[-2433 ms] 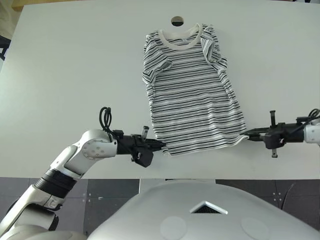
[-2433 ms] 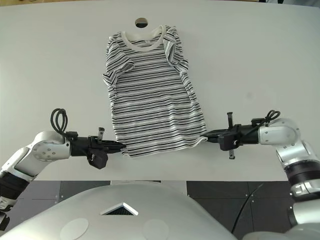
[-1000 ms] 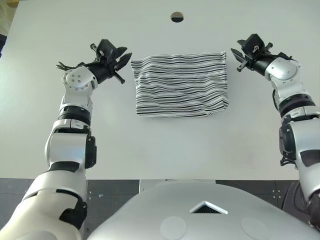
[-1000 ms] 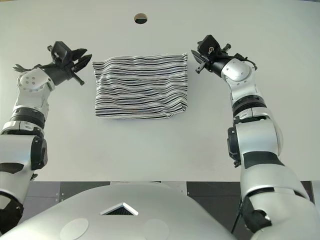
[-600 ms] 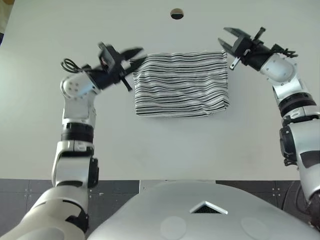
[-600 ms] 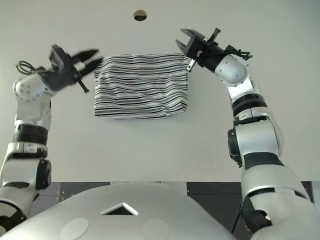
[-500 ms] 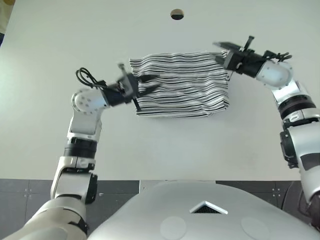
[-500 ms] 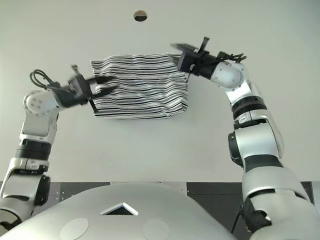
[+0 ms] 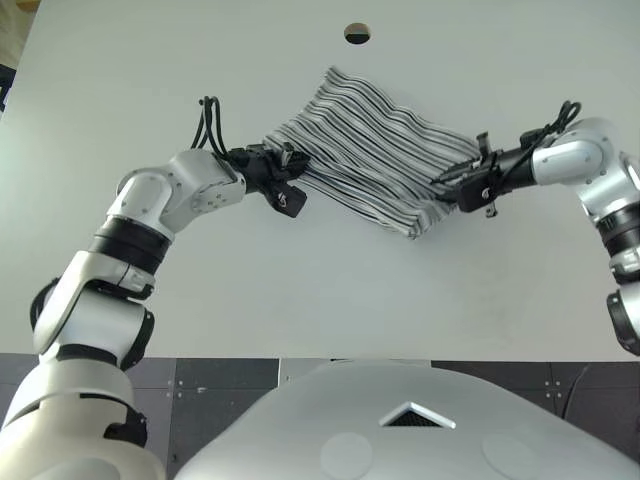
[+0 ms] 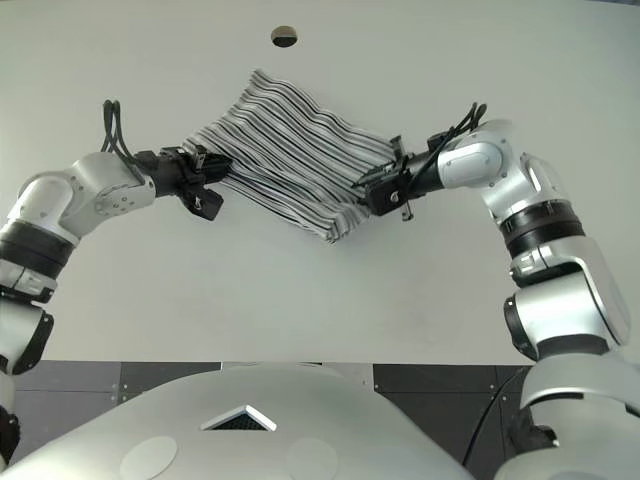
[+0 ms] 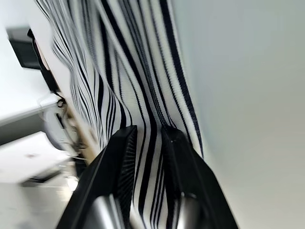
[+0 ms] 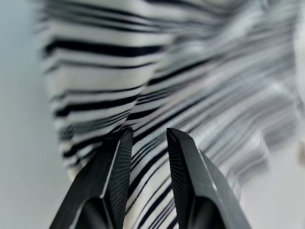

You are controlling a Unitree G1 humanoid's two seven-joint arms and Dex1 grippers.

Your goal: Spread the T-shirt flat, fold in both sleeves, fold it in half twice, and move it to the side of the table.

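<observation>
Change: A moment ago the T-shirt point(image 9: 372, 140) was lying as a squared, once-halved rectangle with both hands off it. Now it is sitting skewed like a diamond, with each hand pinching one side corner.
Left hand: The left hand point(image 9: 293, 172) is clamping the cloth corner pointing to the robot's left of the hole point(image 9: 355, 33). In the left wrist view, striped fabric is running between its fingers point(image 11: 125, 157).
Right hand: The right hand point(image 9: 452, 186) is gripping the opposite corner, to the robot's right of the hole and on its near side. In the right wrist view, its fingers point(image 12: 183, 162) are closing narrowly over the stripes.
T-shirt place: It is stretching between the two hands on the near side of the hole, its far corner reaching close to the hole. Whether the middle is resting on the table point(image 9: 150, 60) or hanging just above it, I cannot tell.
Meaning for the task: The sleeves and the first halving are looking finished. The hands seem to be turning the once-halved T-shirt, and the move to the side is not yet done.
Carrier: The table is bearing the T-shirt. The hole is showing dark, and its inside is too small to read.
</observation>
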